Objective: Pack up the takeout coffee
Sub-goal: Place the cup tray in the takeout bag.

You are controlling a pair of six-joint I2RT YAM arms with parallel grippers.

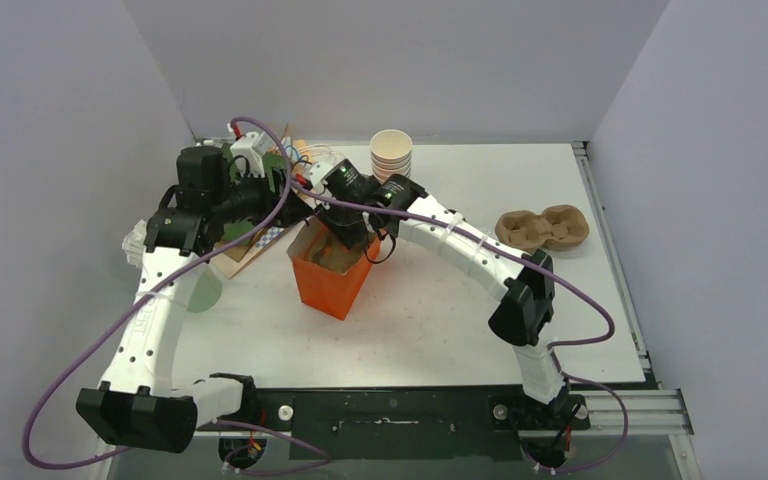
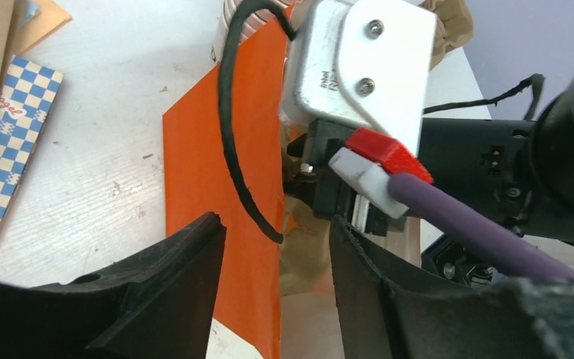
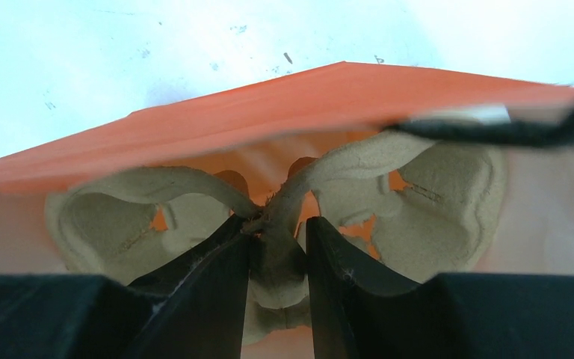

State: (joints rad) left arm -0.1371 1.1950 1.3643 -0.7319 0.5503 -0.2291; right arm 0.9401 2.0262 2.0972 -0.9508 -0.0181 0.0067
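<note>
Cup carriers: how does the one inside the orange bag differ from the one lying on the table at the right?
The carrier in the bag sits inside the orange bag; the table carrier lies out on the table. The carrier in the bag is pinched at its middle ridge by the right hand; the table carrier is untouched. Both are tan moulded pulp with two empty wells.

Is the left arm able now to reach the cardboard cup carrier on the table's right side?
Probably not: the cup carrier lies far right, and the right arm, reaching into the orange bag, bars the way.
</note>
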